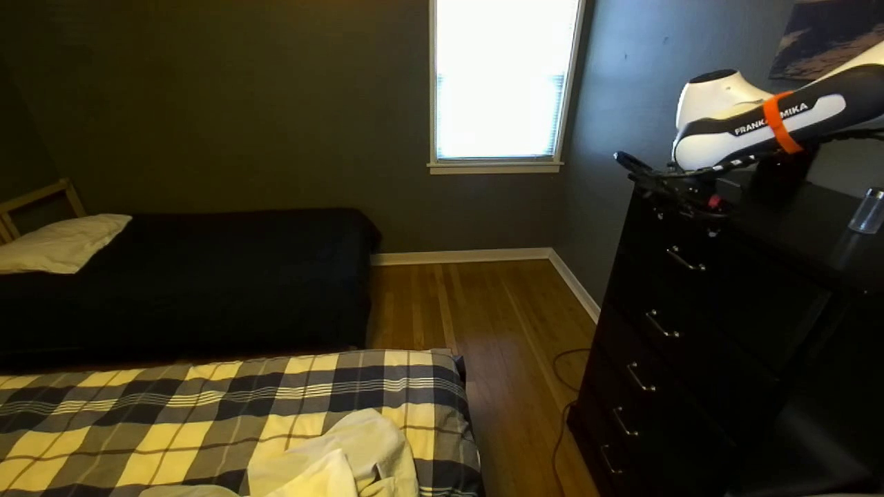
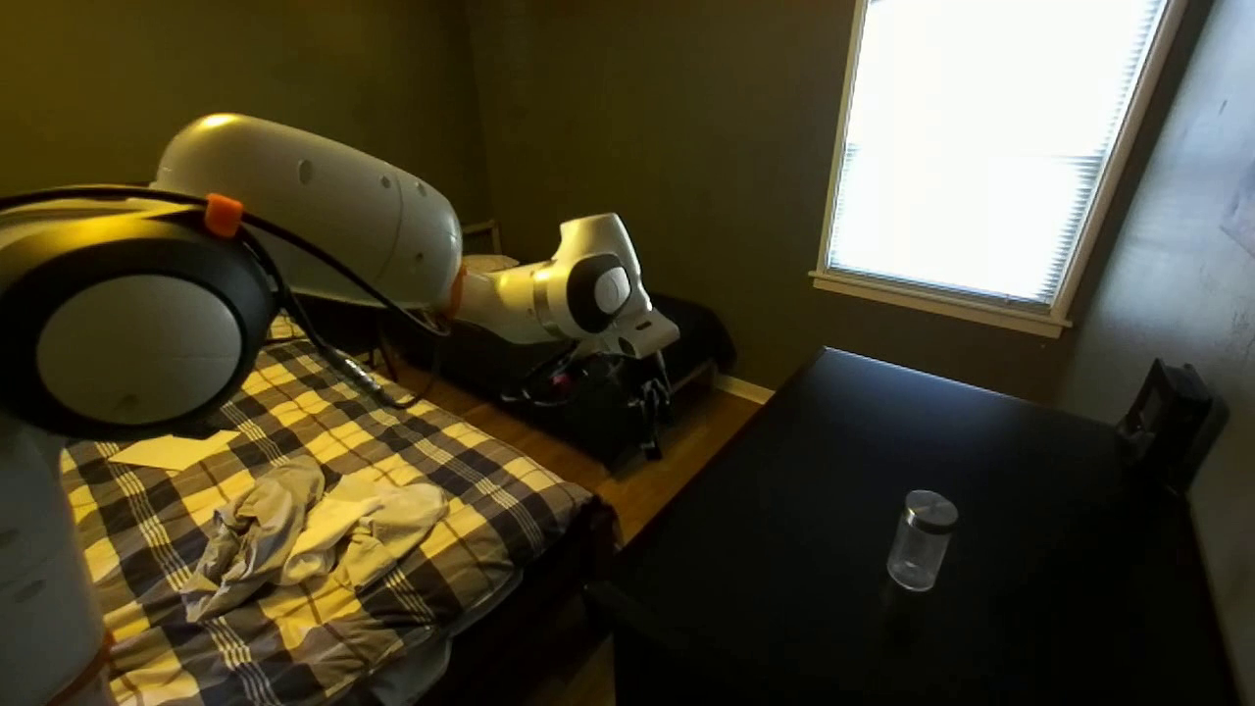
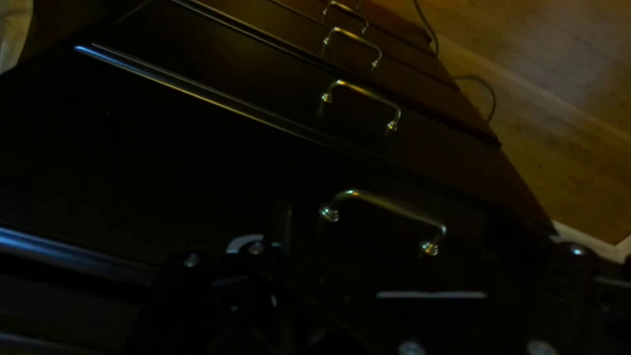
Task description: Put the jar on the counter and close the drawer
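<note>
The clear glass jar (image 2: 919, 554) with a silver lid stands upright on the black counter (image 2: 755, 559). It also shows at the right edge in an exterior view (image 1: 866, 212). The drawer (image 1: 753, 283) at the top of the dresser looks open, its black front standing out past the fronts below. Its metal handle (image 3: 392, 208) shows in the wrist view. My gripper (image 3: 392, 231) is dark, with its fingers apart on either side of the handle in that view. In an exterior view the gripper (image 2: 651, 417) hangs in front of the dresser, away from the jar. Contact with the handle cannot be told.
Lower drawers with metal handles (image 1: 661, 323) sit below. A small black object (image 2: 1172, 422) stands on the counter by the wall. A plaid bed (image 2: 471, 520) with crumpled cloth (image 2: 363, 529) stands beside the dresser. Cables (image 1: 563, 414) lie on the floor.
</note>
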{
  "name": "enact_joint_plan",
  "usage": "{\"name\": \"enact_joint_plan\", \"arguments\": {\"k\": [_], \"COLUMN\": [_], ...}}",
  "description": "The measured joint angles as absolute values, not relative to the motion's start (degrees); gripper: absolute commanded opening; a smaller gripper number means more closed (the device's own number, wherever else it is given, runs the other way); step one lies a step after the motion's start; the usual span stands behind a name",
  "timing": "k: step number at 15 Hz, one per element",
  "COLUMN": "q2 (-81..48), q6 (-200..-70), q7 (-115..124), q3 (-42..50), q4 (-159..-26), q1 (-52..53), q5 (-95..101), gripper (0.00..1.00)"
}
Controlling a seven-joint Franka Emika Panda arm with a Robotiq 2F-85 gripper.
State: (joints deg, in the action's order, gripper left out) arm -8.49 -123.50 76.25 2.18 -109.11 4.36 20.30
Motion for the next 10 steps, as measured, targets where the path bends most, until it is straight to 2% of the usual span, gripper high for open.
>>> {"name": "enact_joint_plan", "arguments": {"k": [6,10], "q2": [-2.05,0.12], "q6": [-103.29,-95.51], "q7": [56.02,42.46], "q3": [-2.62,-2.71], "q4": [-98.72,-92.89], "q1": [5.75,5.64], "q5": [14.25,13.75], "gripper": [1.00,1.00]}}
